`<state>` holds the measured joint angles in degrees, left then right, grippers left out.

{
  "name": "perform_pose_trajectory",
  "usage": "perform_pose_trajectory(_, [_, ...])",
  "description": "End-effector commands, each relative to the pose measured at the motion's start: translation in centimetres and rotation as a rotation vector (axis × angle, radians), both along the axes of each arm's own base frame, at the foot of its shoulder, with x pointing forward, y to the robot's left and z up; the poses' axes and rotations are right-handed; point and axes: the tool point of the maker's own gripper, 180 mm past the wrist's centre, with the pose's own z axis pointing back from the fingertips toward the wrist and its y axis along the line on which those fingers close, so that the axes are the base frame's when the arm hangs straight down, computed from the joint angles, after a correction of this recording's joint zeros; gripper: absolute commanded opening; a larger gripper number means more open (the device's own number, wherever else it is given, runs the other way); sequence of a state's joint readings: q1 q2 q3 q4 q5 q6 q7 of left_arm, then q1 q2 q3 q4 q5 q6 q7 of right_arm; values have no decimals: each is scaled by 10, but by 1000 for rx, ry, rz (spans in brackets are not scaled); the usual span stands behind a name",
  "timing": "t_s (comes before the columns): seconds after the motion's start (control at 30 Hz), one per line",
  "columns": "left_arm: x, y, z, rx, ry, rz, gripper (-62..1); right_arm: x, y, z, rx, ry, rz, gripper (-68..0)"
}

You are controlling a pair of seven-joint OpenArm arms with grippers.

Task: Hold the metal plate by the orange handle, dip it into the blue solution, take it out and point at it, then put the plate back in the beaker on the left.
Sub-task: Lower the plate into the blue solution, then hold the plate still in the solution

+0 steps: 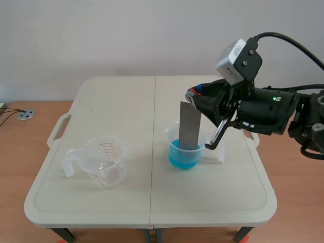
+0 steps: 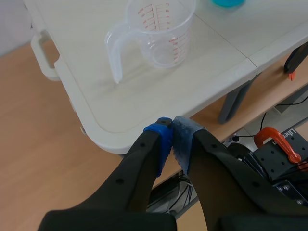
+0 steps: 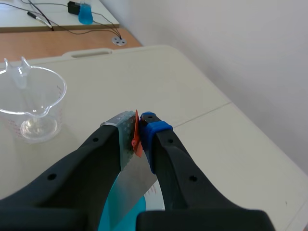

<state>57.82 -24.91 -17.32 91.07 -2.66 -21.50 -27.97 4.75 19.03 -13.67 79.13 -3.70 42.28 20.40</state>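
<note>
Pinching the orange handle (image 3: pixel 136 138) of the metal plate (image 1: pixel 190 126): right gripper (image 1: pixel 195 99), clamped on it. Plate's lower end stands in the beaker of blue solution (image 1: pixel 183 155). Idle: left gripper (image 2: pixel 172 131), fingertips (image 2: pixel 162 137) pressed together on nothing, off the near corner of the table (image 2: pixel 144 98). Risks: tip-only hold may let the plate swing or slip; a slanted lift may catch the rim, tipping the light beaker; drips likely toward the empty beaker (image 1: pixel 104 162).

Closed hand (image 2: pixel 172 127), clear beaker (image 2: pixel 161 36) ahead

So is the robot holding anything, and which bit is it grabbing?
The right gripper pinches the metal plate by its orange handle. The left gripper holds nothing.
</note>
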Motion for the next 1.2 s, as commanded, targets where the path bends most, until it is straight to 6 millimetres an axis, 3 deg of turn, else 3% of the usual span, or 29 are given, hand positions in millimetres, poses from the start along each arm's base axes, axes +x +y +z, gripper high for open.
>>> perform_pose_trajectory(0.0, [1, -2, 6, -17, -19, 5, -591, 3, 6, 10, 37, -27, 15, -664])
perform_pose_trajectory(0.47, [2, 3, 7, -6, -23, 11, -591, 0, 3, -11, 19, 2, 19, -664])
perform_pose_trajectory(1.17, [2, 3, 7, -5, -23, 11, -591, 0, 3, -12, 12, 0, 21, -664])
